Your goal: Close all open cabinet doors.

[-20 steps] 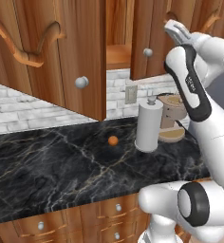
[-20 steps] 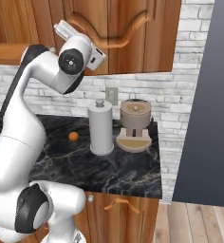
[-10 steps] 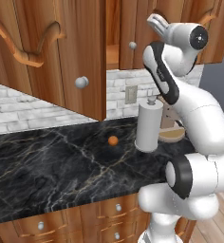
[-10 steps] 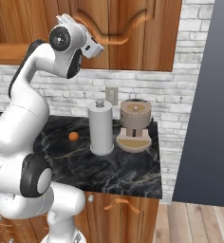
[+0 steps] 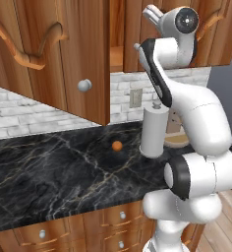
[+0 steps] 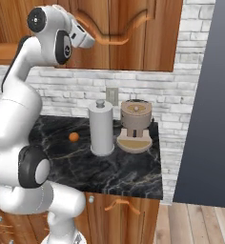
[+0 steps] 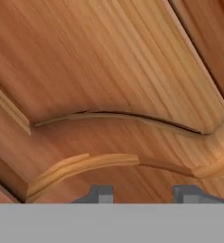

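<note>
The left cabinet door [image 5: 64,54] hangs swung wide out over the counter, its round silver knob [image 5: 84,85] facing me. My arm is raised high, with the gripper [image 5: 151,11] up against the arch-carved cabinet doors [image 6: 128,33] on the right. From the right side the gripper [image 6: 86,40] points at the lower left of that door's carving. Through the hand camera the door's wood [image 7: 109,71] is very close, with its curved arch moulding [image 7: 85,163] just ahead. The gripper [image 7: 144,194] is open, its tips apart and nothing between them.
On the black marble counter [image 5: 49,172] stand a white paper towel roll [image 5: 154,130] and a tan coffee machine [image 6: 136,125]. A small orange [image 5: 117,145] lies left of the roll. Drawer fronts [image 5: 64,231] run below the counter. A dark wall panel [image 6: 205,105] rises at the right.
My arm has twisted round and straightened upward. The hand has shifted left along the upper right cabinet door. That door has swung shut; the left door has not moved.
</note>
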Motion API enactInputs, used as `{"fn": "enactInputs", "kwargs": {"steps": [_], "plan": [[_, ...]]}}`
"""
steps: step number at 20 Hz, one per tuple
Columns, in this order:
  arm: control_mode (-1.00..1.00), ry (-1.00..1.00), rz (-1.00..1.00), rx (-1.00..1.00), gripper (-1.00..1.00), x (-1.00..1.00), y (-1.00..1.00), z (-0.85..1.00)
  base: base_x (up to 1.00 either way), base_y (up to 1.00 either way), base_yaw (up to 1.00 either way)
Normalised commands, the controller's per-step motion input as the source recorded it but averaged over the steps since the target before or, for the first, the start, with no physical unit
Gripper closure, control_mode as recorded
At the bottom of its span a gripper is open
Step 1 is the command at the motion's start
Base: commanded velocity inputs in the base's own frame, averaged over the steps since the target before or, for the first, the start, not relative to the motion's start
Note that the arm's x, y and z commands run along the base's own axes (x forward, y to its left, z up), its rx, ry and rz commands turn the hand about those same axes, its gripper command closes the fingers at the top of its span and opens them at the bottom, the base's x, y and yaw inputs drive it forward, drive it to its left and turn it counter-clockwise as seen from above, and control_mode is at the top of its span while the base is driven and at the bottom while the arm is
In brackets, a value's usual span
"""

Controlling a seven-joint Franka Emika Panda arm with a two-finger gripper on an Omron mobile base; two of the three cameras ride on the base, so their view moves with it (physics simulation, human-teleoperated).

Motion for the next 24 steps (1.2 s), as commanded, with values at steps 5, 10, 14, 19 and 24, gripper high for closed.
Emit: {"fn": "enactInputs", "kwargs": {"steps": [5,10,14,19,24], "plan": [[-1.0,-0.05,-0.01,0.0,-1.0,-0.35,-0.46,-0.27,0.0,0.0,0.0],[-1.0,-0.15,0.03,0.0,-1.0,-0.98,-0.51,-0.3,0.0,0.0,0.0],[-1.0,-0.16,0.02,0.0,-1.0,-1.0,-0.19,-0.22,0.0,0.0,0.0],[-1.0,-0.16,0.0,0.0,-1.0,-0.93,0.0,-0.24,0.0,0.0,0.0],[-1.0,0.05,0.0,0.0,-1.0,-0.44,-0.01,-0.23,0.0,0.0,0.0]]}}
